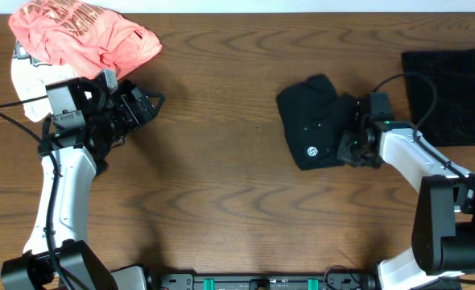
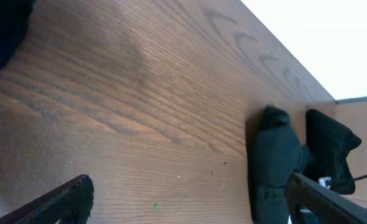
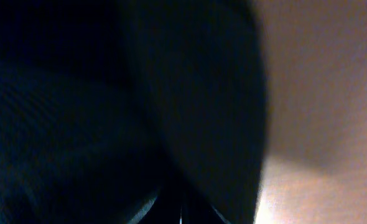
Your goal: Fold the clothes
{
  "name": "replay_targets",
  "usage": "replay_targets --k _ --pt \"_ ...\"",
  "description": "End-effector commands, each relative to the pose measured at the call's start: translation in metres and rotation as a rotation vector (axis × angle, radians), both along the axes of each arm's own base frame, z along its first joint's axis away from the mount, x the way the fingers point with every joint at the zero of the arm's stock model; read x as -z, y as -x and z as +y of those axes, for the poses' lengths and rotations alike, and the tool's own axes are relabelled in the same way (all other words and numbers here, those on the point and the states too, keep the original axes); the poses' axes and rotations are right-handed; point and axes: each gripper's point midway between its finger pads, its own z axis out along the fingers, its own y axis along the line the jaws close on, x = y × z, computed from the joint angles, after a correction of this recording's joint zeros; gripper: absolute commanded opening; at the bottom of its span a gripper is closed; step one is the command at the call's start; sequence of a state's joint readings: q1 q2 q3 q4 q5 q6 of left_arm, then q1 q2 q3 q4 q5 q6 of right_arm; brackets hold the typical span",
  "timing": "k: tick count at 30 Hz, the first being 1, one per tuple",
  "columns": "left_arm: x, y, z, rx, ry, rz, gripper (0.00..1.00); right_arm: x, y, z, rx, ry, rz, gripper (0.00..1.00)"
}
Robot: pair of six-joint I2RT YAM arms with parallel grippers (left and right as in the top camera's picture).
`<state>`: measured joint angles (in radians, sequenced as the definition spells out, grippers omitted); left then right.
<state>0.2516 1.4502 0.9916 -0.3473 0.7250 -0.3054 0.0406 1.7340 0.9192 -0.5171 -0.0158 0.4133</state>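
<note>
Closest thing first: the right wrist cam is basically useless, it's all dark cloth of the black garment with the logo [image 3: 109,112] jammed up against the lens, plus a sliver of table [image 3: 320,81] on the right. You can barely see the fingers in that shot.

Overhead fills that in. The right gripper [image 1: 349,143] is closed tight, right at the right edge of that folded black bundle [image 1: 311,121], with the little white round logo [image 1: 311,151] facing up near the front edge. Can't tell if any fabric is actually pinched.

The left gripper [image 1: 150,109] is spread wide with nothing in it, over bare wood. Its own cam shows both fingers [image 2: 65,199] at the bottom corners, and way across the table the same black bundle [image 2: 274,162] seen side-on.

Overhead catches the far stuff: a second black garment [image 1: 451,93] lying flat at the far right, a crumpled coral-pink tee [image 1: 84,32] at the far left corner, and a white garment [image 1: 24,76] poking out beside it.
</note>
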Motion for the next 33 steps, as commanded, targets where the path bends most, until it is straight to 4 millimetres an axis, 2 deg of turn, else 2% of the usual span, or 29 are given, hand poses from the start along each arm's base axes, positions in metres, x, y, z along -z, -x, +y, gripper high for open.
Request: replay_targets --k 1,8,15,18,21,24,27,31,33 --pt "-0.002 -0.001 0.003 0.003 -0.029 -0.013 0.98 0.009 -0.008 -0.017 -0.007 0.057 -0.037 0.01" --pt "-0.002 -0.001 0.004 -0.001 -0.033 -0.01 0.98 -0.002 -0.077 -0.017 -0.16 0.124 -0.316 0.02" --pt "-0.002 -0.001 0.004 -0.001 -0.033 -0.01 0.98 0.007 -0.127 -0.026 -0.25 0.206 -0.493 0.02" --pt "-0.002 -0.001 0.004 -0.001 -0.033 -0.009 0.98 -0.005 -0.144 -0.036 -0.229 0.198 -0.533 0.02" --pt "-0.001 0.0 0.004 -0.001 -0.032 -0.005 0.98 -0.03 -0.16 -0.035 -0.243 0.137 -0.554 0.03" --pt "0.0 0.001 0.004 -0.001 -0.03 0.002 0.98 -0.064 -0.169 -0.026 -0.275 0.061 -0.531 0.03" --pt "0.001 0.002 0.003 -0.001 -0.028 0.009 0.98 -0.098 -0.17 -0.014 -0.304 -0.008 -0.483 0.03" --pt "0.001 0.003 0.003 -0.001 -0.028 0.012 0.98 -0.135 -0.152 0.019 -0.368 -0.153 -0.377 0.06" --pt "0.001 0.003 0.003 -0.001 -0.028 0.012 0.98 -0.143 -0.138 0.035 -0.395 -0.213 -0.314 0.08"
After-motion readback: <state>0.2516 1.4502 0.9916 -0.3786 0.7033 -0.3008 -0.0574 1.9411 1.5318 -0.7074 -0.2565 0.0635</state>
